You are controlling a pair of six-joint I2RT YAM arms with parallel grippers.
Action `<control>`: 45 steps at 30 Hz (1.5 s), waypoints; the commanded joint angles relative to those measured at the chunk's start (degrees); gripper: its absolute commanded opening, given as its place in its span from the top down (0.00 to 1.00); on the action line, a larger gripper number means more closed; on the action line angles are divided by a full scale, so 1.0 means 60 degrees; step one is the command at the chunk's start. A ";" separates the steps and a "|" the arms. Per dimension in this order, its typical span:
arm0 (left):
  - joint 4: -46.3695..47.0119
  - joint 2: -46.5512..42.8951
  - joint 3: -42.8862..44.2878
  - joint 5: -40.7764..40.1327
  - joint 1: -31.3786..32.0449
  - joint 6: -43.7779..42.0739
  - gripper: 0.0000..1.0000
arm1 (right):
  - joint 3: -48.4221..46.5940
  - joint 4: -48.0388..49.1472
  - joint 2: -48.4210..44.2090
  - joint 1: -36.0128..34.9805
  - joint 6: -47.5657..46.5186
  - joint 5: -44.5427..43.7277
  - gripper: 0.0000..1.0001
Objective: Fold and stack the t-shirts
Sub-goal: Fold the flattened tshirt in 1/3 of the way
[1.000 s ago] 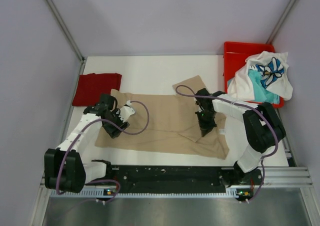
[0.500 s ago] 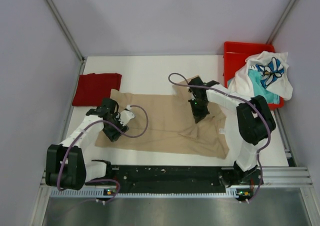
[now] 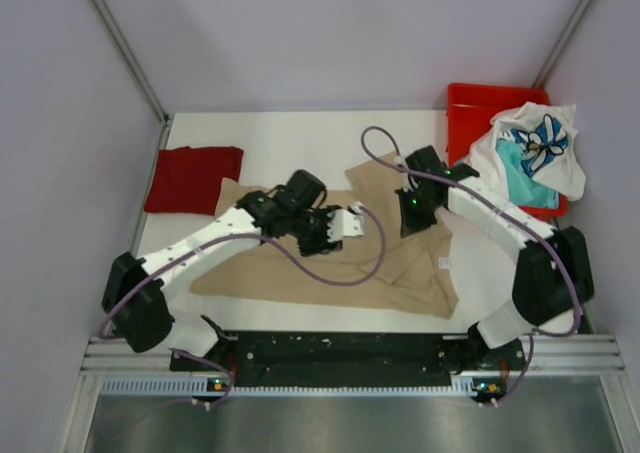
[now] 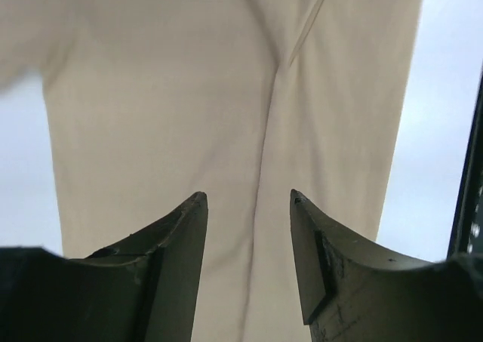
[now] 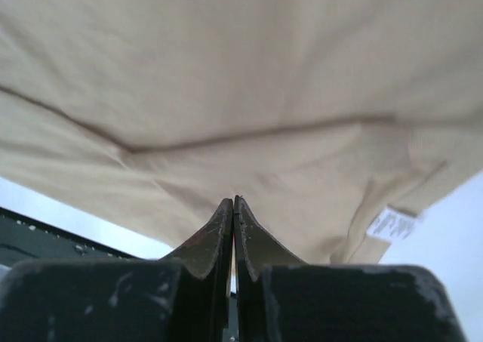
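Working the tan shirt [image 3: 290, 273], spread across the worktop [image 3: 300, 143]: poised above its right side with the right end effector [image 5: 234, 200] clamped shut, hovering above its middle with the left end effector [image 4: 247, 198] half open. Could lose that thin pinch, or drag the whole shirt askew, with nothing pinning the cloth.

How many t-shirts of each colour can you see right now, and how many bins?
tan t-shirt: 1
dark red t-shirt: 1
white t-shirt with blue print: 1
teal t-shirt: 1
red bin: 1
Total: 5 things, 4 of them t-shirts.
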State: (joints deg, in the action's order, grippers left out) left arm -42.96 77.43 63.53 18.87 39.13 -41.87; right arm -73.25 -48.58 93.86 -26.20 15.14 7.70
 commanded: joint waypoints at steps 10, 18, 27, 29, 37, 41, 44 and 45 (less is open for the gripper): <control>0.2223 0.4247 0.2741 0.1574 0.3231 0.0153 0.44 | 0.5280 0.1373 -0.3720 0.2080 0.2061 0.0884 0.97; 0.1712 0.5814 0.3722 0.1264 0.3966 -0.0112 0.49 | 0.5631 0.1636 -0.4510 0.2476 0.2443 0.0752 0.87; 0.0876 0.6723 0.4764 -0.0024 0.3966 -0.0653 0.58 | 0.5588 0.1695 -0.4937 0.2740 0.2239 0.0752 0.88; 0.0890 0.6884 0.4836 -0.0229 0.3966 -0.0742 0.57 | 0.5588 0.1753 -0.4892 0.2754 0.2194 0.0708 0.88; 0.0802 0.7076 0.4339 -0.0537 0.3966 -0.1079 0.55 | 0.6187 0.2352 -0.4190 0.2769 0.2779 0.0927 0.88; 0.1007 0.6988 0.4251 -0.0642 0.3951 -0.1035 0.57 | 0.6948 0.3041 -0.3780 0.2755 0.3292 0.0973 0.90; 0.0978 0.6842 0.4120 -0.0232 0.3951 -0.1079 0.58 | 0.7447 0.3305 -0.3749 0.2769 0.3629 0.0621 0.91; 0.0978 0.6841 0.4105 -0.0100 0.3966 -0.1108 0.58 | 0.7535 0.3364 -0.3793 0.2769 0.3789 0.0504 0.92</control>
State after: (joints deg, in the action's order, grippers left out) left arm -37.85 120.05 89.34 15.84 62.98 -47.24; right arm -30.85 -32.38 71.09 -9.85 34.41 14.11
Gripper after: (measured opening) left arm 0.425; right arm 0.091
